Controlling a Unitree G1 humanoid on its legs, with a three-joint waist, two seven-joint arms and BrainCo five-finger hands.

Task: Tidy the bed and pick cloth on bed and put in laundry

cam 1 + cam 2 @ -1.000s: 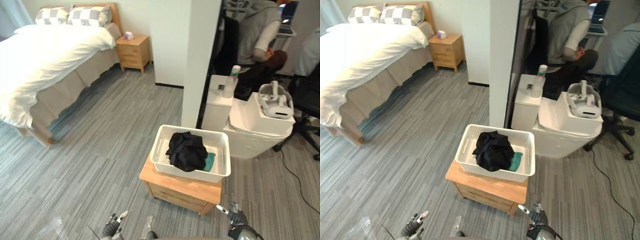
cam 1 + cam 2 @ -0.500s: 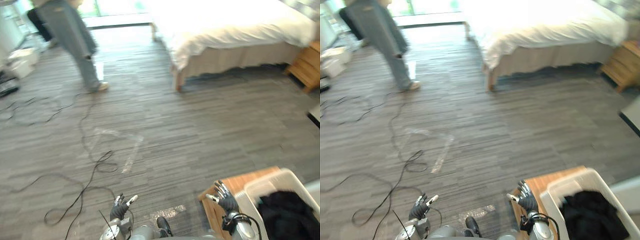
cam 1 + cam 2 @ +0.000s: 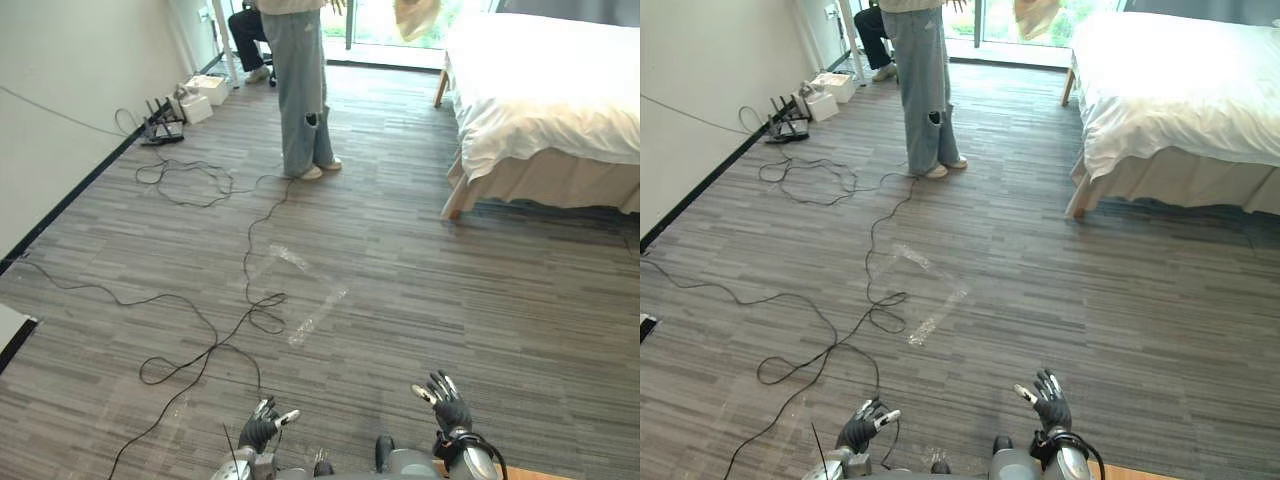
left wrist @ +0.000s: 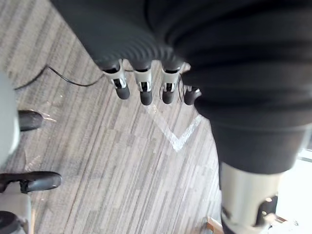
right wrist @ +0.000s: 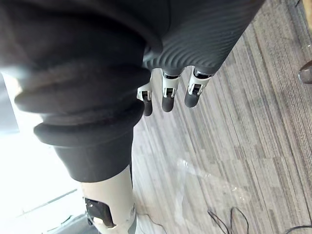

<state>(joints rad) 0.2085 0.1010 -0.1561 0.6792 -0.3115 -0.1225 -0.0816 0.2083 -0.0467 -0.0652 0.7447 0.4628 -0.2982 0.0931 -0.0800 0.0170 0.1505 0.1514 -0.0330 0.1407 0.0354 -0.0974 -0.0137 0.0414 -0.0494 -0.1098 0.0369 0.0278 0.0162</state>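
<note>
Left hand (image 3: 262,428) and right hand (image 3: 447,405), low at the near edge, each with fingers spread apart and holding nothing, above the grey striped floor (image 3: 480,300). Bed (image 3: 560,185) under a white duvet (image 3: 550,80), far right. A person in jeans (image 3: 295,80) stands far centre. A beige cloth (image 3: 415,15) hangs at the far edge, between person and bed.

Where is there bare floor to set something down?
Bare floor runs between the tape mark and the bed, down to the right hand. Crowded: cables and boxes by the wall, with a person standing near them.
</note>
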